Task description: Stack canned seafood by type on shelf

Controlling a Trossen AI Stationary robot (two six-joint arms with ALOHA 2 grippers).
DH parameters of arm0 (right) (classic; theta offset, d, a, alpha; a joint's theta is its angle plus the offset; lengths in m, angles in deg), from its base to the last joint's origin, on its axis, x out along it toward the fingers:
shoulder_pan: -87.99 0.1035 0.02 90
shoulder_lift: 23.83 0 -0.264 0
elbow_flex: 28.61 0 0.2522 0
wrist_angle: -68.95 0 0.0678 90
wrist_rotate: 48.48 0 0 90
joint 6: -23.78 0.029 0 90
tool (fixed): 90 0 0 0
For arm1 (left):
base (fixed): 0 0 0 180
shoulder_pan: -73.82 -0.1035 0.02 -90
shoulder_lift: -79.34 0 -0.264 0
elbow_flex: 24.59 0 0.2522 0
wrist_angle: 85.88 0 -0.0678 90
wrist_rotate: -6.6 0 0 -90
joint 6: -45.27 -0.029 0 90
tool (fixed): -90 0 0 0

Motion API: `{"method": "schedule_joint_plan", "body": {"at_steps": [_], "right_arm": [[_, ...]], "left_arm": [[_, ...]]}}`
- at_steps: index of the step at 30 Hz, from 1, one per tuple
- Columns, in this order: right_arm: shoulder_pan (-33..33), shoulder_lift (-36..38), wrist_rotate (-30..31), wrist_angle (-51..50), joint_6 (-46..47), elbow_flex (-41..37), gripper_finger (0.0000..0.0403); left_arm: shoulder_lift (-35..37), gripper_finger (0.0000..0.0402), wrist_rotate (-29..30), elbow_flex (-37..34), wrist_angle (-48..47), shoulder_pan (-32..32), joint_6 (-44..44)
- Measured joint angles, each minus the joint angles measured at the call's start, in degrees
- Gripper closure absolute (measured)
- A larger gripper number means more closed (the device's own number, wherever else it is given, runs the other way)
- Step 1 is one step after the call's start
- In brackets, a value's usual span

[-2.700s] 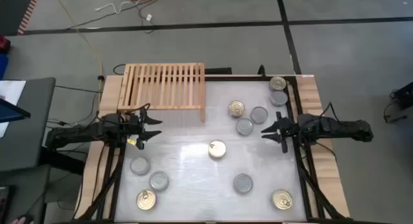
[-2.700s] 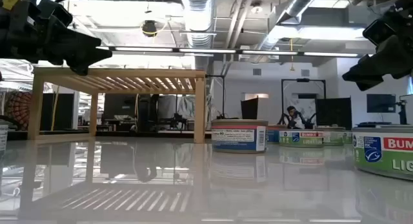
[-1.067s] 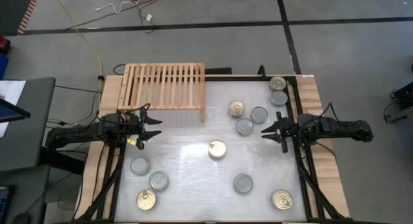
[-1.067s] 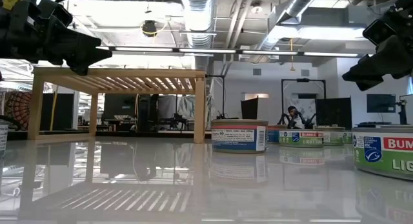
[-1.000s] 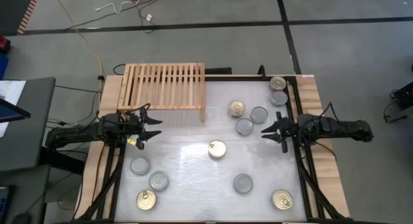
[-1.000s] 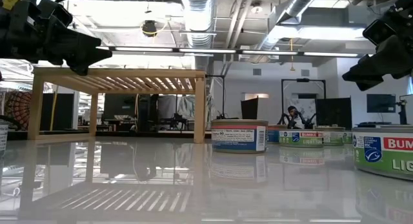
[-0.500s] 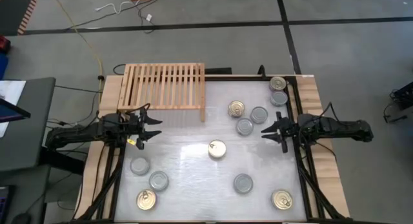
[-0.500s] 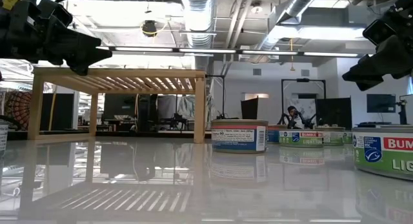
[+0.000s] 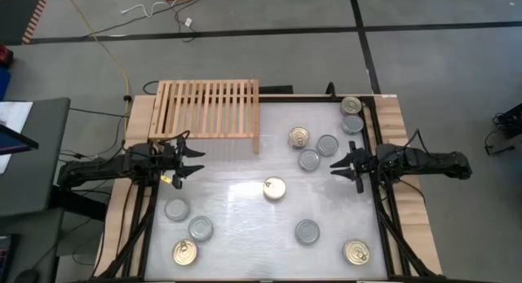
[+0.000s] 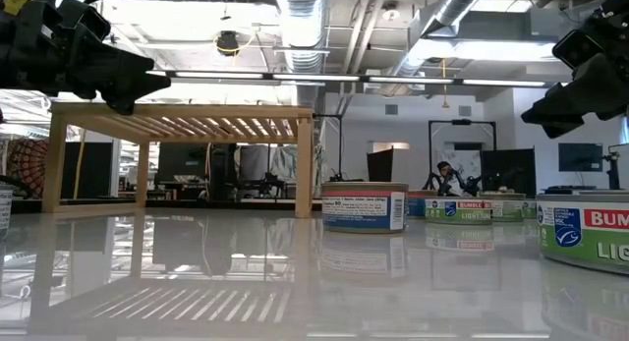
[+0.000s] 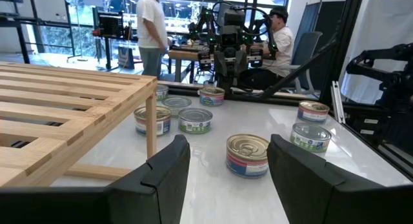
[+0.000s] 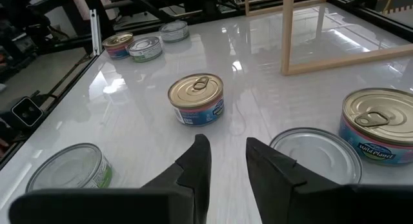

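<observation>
Canned seafood is all loose on the white surface (image 9: pixel 245 214), none on the shelf (image 9: pixel 208 108). Shelf sits at the far-left part of the surface, slatted top bare.

Tin positions, high view:
- gold-top tin (image 9: pixel 275 188) alone near the centre
- gold-top tin (image 9: pixel 299 137) just right of the shelf's end, with two silver-top tins (image 9: pixel 327 144) (image 9: pixel 309 160) close beside it
- far-right corner: gold-top tin (image 9: pixel 351 106) touching or nearly touching a silver-top tin (image 9: pixel 352 124)
- near-left: two silver-top tins (image 9: pixel 176 209) (image 9: pixel 201 227) and a gold-top tin (image 9: pixel 184 251)
- near-right: silver-top tin (image 9: pixel 307 231) and a gold-top tin (image 9: pixel 356 252)

Left gripper (image 9: pixel 192 162) hangs over the left edge of the surface, just in front of the shelf's near-left corner, pointing inward. Its fingers (image 11: pixel 164 175) stand apart, nothing between them.

Right gripper (image 9: pixel 341 166) hangs at the right edge, pointing inward toward the tin cluster. Its fingers (image 12: pixel 195 162) show a narrow gap, gripping nothing.

Both grippers are above the surface and clear of every tin in the low view.
</observation>
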Motion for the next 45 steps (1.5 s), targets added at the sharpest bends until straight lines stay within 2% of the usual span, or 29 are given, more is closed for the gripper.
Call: {"method": "schedule_joint_plan", "body": {"at_steps": [7, 13, 17, 23, 29, 37, 45], "right_arm": [[0.0, 0.02, 0.0, 0.9, 0.0, -0.01, 0.0277], [0.0, 0.02, 0.09, 8.01, -0.03, -0.66, 0.0277], [0.0, 0.02, 3.36, 15.29, -0.08, -2.24, 0.0277], [-0.02, 0.02, 12.35, 15.81, -0.18, -2.42, 0.0277], [-0.02, 0.02, 12.59, 16.87, -2.97, -2.44, 0.0277], [-0.07, 0.02, 12.81, 24.5, -6.68, -2.44, 0.0277], [-0.07, -1.13, 17.09, 28.3, -8.5, -2.28, 0.0277]], "left_arm": [[0.0, 0.0203, 0.0, 0.0, 0.0, 0.02, 0.0], [0.0, 0.0203, 0.0, -0.02, 0.0, 0.02, 0.02], [0.0, 0.0203, 0.0, -0.02, 0.0, 0.0, 0.0], [0.0, 0.0203, 0.0, -0.02, 0.0, 0.02, 0.0], [0.0, 0.0203, 0.0, -0.02, 0.0, 0.0, 0.0], [0.0, 0.0203, 0.0, -0.02, 0.0, 0.02, 0.0], [0.0, 0.0203, 0.0, -0.02, 0.0, 0.02, 0.0]]}}
